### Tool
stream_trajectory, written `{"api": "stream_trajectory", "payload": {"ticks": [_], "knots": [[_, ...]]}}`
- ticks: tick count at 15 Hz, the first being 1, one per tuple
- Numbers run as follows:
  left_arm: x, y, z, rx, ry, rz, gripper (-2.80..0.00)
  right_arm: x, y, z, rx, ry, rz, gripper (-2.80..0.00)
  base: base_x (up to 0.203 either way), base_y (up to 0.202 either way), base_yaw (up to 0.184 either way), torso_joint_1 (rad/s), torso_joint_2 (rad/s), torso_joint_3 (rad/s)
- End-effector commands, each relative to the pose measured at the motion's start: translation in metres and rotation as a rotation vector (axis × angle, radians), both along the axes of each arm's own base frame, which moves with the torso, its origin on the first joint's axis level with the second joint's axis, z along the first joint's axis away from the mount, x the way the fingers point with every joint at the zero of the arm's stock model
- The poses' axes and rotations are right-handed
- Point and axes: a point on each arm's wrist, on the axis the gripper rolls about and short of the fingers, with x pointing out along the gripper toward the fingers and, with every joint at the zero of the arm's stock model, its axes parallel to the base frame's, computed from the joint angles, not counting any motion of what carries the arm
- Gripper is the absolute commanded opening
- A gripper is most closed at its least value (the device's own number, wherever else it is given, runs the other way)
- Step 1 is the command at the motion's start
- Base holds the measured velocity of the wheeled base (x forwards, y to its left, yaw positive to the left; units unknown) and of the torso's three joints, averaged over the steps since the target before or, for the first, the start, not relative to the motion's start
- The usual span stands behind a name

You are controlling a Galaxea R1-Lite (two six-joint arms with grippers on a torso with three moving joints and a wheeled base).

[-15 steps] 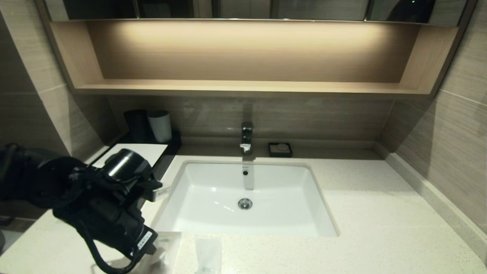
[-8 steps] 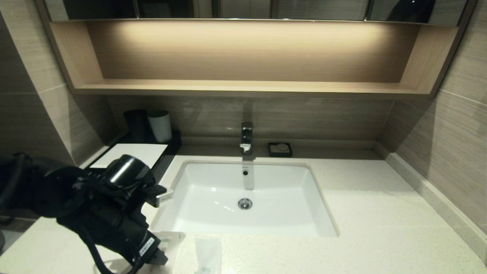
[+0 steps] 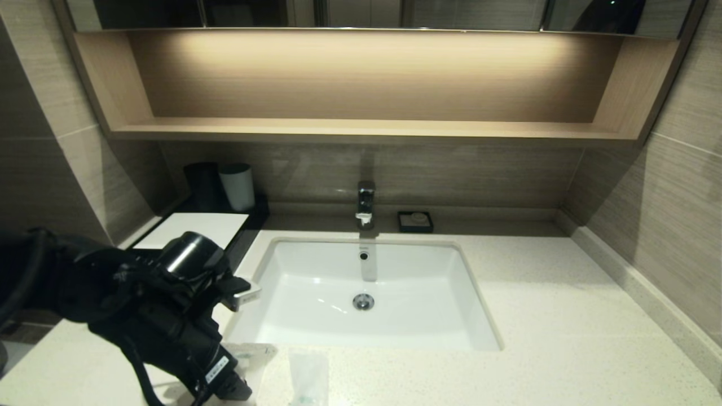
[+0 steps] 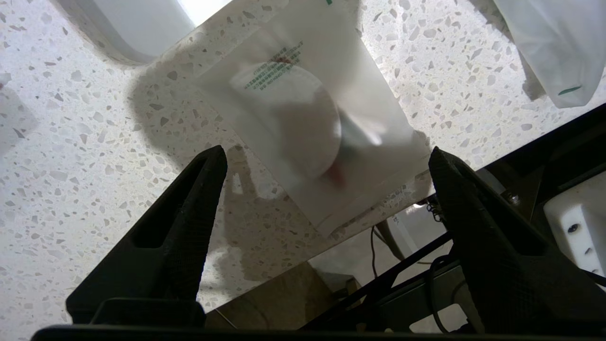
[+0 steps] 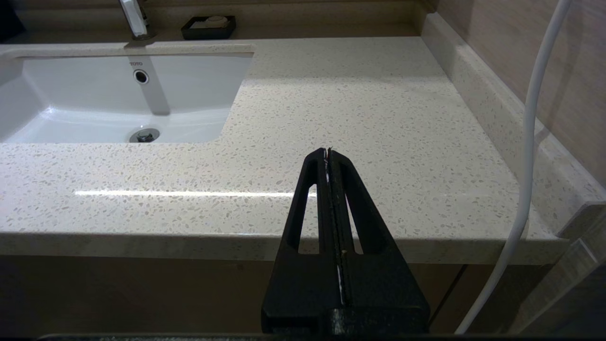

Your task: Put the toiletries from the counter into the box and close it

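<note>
— Lower now than a second ago, that left arm: it has come down and forward toward the near edge of the desk [image 3: 564, 316], and its wrist has tipped so the left gripper [image 4: 326, 158] points down at the stone.

— Where exactly is it hanging?

— Over the front-left part, just in front of the sink [image 3: 316, 282]. The dark arm bends in from the left side, elbow high, forearm sloping down. From the head view the gripper end is partly cut off by the lower edge.

— And the jaws?

— Spread wide, nothing between them. In the left wrist view the two black fingers [image 4: 189, 208] stand well apart on either side of a flat translucent sachet [image 4: 307, 118] that lies on the desk with a round white pad inside it and green print near one end. I cannot tell if the tips touch the stone.

— Anything else of the toiletries nearby?

— A second sachet [image 3: 308, 376] lies near the front edge, just to the right of the first, apart from it. Its end has a green mark.

— The box?

— Box [image 3: 194, 230] sits at the back left, white top panel showing, partly hidden behind the arm. Behind it stand a dark cup [image 3: 203, 185] and a pale grey cup [image 3: 237, 186]. Its drawer front is hidden.

— The other arm?

— Right gripper [image 5: 328, 154] is parked off the front right of the desk, jaws pressed together, empty.
</note>
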Motion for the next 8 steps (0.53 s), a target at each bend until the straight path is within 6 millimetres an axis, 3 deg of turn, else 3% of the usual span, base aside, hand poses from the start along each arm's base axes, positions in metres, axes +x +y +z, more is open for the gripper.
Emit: {"api": "stream_trajectory", "payload": {"ticks": [1, 8], "knots": [[0.0011, -0.0004, -0.003, 0.004, 0.013, -0.002, 0.0, 0.0001, 0.0, 0.0001, 0.0, 0.0, 0.0, -2.8, 0.0, 0.0, 0.0, 0.0, 0.0, 0.0], [0.0031, -0.0012, -0.0109, 0.016, 0.038, -0.017, 0.0, 0.0001, 0.0, 0.0001, 0.0, 0.0, 0.0, -2.8, 0.0, 0.0, 0.0, 0.0, 0.0, 0.0]]}}
